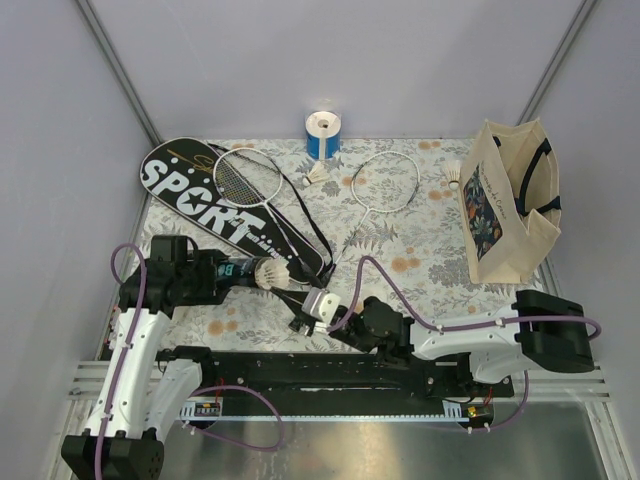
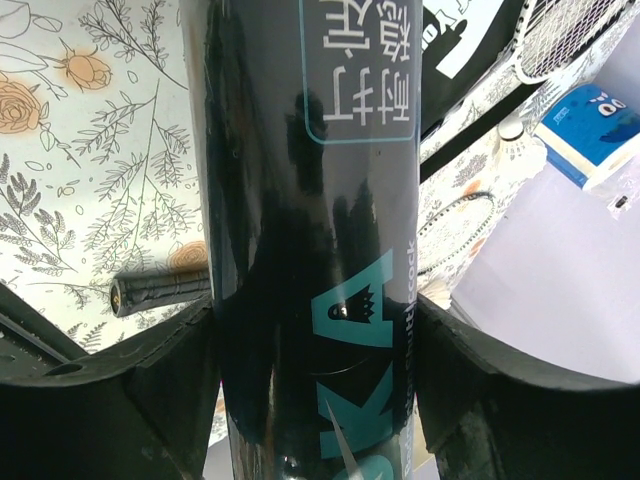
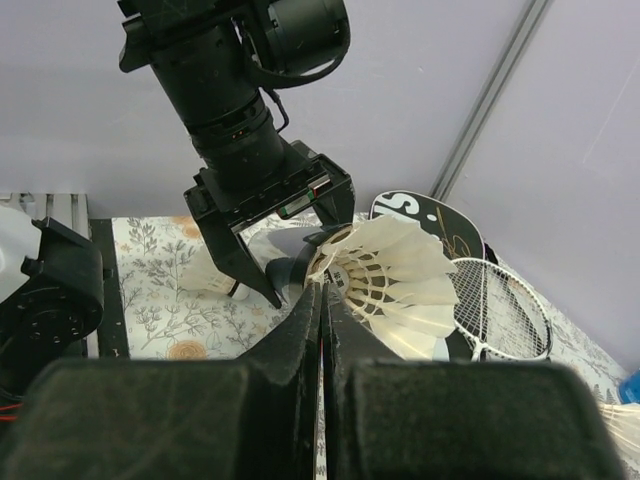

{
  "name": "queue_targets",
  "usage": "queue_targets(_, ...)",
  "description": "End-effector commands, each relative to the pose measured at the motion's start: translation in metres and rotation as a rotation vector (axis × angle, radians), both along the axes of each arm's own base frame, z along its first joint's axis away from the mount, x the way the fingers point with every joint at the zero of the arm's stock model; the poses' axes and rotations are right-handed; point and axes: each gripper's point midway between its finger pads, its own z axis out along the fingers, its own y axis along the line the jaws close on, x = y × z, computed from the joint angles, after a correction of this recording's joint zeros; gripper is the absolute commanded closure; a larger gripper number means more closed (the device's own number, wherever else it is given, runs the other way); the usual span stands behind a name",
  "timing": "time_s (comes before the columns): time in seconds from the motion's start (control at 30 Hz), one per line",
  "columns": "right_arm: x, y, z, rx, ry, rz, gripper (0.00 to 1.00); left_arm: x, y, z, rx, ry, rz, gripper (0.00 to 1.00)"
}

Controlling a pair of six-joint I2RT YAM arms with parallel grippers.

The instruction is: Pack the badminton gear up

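My left gripper [image 2: 315, 335] is shut on the black tube [image 2: 290, 200], holding it level above the table [image 1: 235, 270]. A white feather shuttlecock [image 3: 385, 280] sits in the tube's mouth, feathers pointing out [image 1: 270, 273]. My right gripper [image 3: 322, 288] is shut with nothing between its fingers, and its tips rest against the rim of that shuttlecock's feathers [image 1: 297, 292]. One racket [image 1: 245, 175] lies on the black SPORT cover [image 1: 200, 200]. The other racket [image 1: 385, 182] lies on the cloth at mid-table. Loose shuttlecocks lie by the blue roll [image 1: 318, 175] and by the bag [image 1: 453, 175].
A cream tote bag [image 1: 505, 200] stands at the right edge. A blue-and-white roll [image 1: 322, 135] stands at the back middle. A racket handle's end [image 2: 160, 292] lies under the tube. Another shuttlecock [image 3: 210, 275] rests on the flowered cloth behind my left gripper's finger.
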Motion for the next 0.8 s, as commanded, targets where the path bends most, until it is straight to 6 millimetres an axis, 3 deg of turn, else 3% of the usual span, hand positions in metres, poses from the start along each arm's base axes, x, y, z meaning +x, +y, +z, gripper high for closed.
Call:
queue_targets(0.0, 0.003, 0.012, 0.015, 0.063, -0.008, -0.023, 1.00, 0.003, -0.011, 0.024, -0.060, -0.074, -0.030, 0.84)
queue_targets(0.27, 0.002, 0.035, 0.007, 0.039, 0.078, 0.005, 0.98, 0.001, -0.011, 0.041, -0.059, -0.138, -0.039, 0.88)
queue_targets(0.5, 0.001, 0.014, 0.021, 0.062, 0.249, -0.002, 0.64, -0.001, -0.006, 0.039, -0.014, -0.153, -0.050, 0.88)
queue_targets(0.6, -0.006, 0.003, 0.032, 0.060, 0.320, 0.026, 0.44, -0.002, -0.006, 0.035, -0.016, -0.147, -0.044, 0.88)
queue_targets(0.77, -0.005, -0.013, 0.046, 0.037, 0.404, -0.001, 0.36, -0.003, -0.006, 0.033, -0.005, -0.154, -0.054, 0.88)
